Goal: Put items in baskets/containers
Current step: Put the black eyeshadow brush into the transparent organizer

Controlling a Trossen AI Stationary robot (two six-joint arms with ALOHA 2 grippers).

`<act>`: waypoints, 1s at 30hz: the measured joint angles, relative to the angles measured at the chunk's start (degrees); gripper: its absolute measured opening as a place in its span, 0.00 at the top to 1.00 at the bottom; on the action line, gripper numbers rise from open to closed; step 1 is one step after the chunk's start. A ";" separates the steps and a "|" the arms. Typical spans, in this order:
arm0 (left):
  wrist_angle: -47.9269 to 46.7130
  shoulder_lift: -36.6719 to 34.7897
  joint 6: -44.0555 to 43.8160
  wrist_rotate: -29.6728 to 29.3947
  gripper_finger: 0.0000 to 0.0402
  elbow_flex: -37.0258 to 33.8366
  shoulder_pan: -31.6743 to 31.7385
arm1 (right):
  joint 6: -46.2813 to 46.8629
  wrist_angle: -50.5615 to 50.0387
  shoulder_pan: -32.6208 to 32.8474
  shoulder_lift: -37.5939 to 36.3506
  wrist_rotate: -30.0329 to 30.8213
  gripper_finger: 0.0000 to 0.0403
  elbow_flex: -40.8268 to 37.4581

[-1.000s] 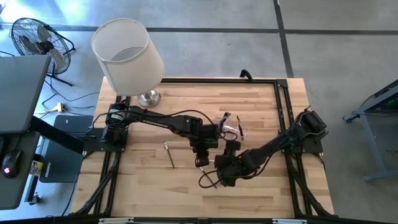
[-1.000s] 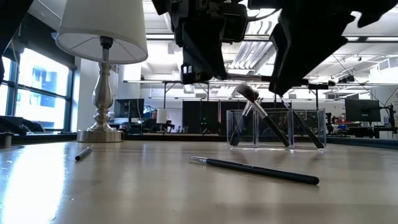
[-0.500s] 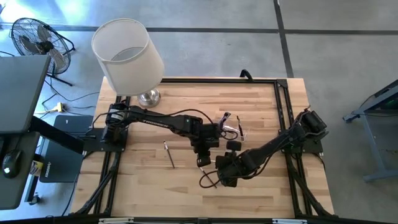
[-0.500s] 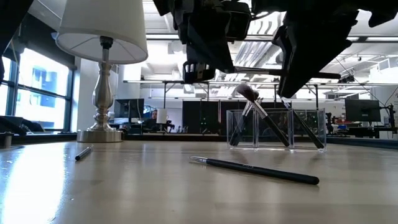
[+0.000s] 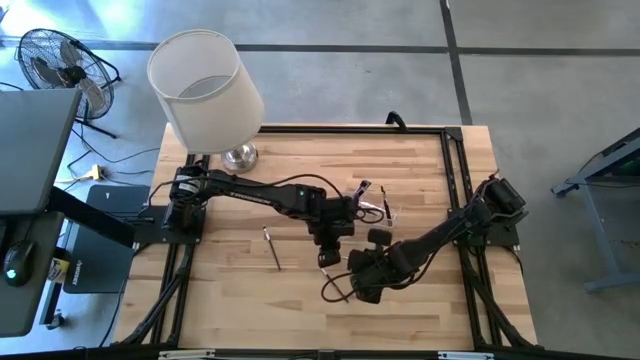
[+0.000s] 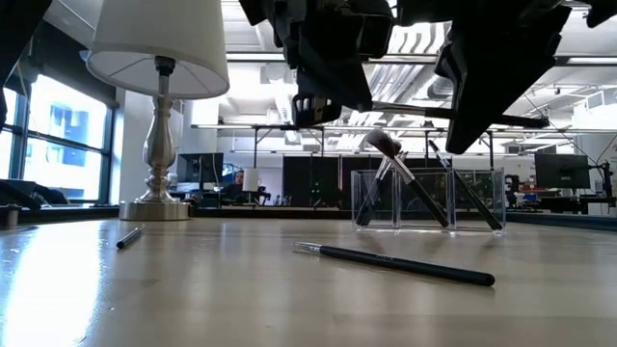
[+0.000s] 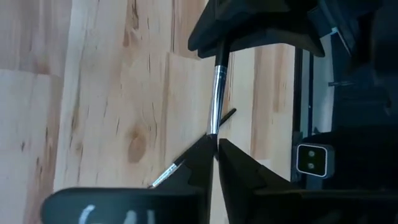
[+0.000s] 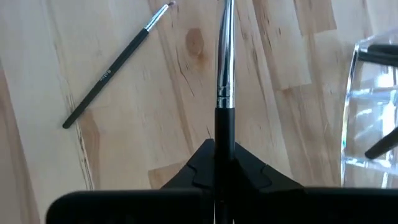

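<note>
Both sets of fingers are pinching one makeup brush (image 8: 224, 68) above the table's (image 5: 230, 290) middle: the right gripper (image 8: 222, 148) is clamping its dark handle, the left gripper (image 7: 216, 146) its silver end. Several brushes are already leaning in the clear box (image 6: 429, 199) just beyond; two brushes (image 6: 395, 263) (image 5: 271, 247) are lying loose on the table. The exact count inside the box is staying hard to make out

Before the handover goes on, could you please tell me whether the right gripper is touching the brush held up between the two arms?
Touching. The right wrist view shows the right gripper shut on the brush handle, with no gap either side.
</note>
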 joint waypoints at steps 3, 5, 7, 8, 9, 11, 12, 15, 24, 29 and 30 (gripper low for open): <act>0.06 0.00 1.33 -0.21 0.90 0.00 0.01 | 2.81 0.00 0.01 0.00 0.06 0.96 0.00; 0.18 0.00 2.75 -0.22 0.87 0.00 0.16 | 6.00 -0.02 0.37 0.00 0.58 0.95 0.00; 0.32 0.00 4.91 0.01 0.85 0.00 0.89 | 10.75 0.05 0.88 0.00 0.89 0.95 -0.10; 0.32 0.00 5.84 0.48 0.84 0.00 1.47 | 13.50 0.44 1.16 0.00 1.05 0.96 -0.53; 0.15 -0.15 6.72 0.96 0.83 0.00 2.14 | 16.50 0.52 1.60 0.00 0.98 0.97 -1.12; -1.45 -1.59 8.21 2.44 0.82 -0.10 3.66 | 23.75 0.52 2.59 0.00 0.51 0.97 -2.88; -1.51 -2.40 8.85 3.28 0.82 -0.06 4.50 | 27.75 1.21 3.28 0.00 0.50 0.97 -4.00; -3.47 -4.86 11.09 4.04 0.82 0.01 6.72 | 37.74 8.84 5.54 -0.29 0.68 0.97 -8.37; -4.15 -8.29 17.71 0.20 0.82 0.02 8.24 | 46.75 46.63 9.64 -4.52 23.35 0.97 -26.98; -4.14 -8.31 17.93 -0.54 0.82 0.00 8.25 | 36.52 66.93 8.24 -11.41 33.40 0.97 -41.20; -4.17 -8.31 17.93 -1.28 0.82 0.00 8.25 | 33.89 71.00 8.15 -13.63 35.73 0.97 -44.54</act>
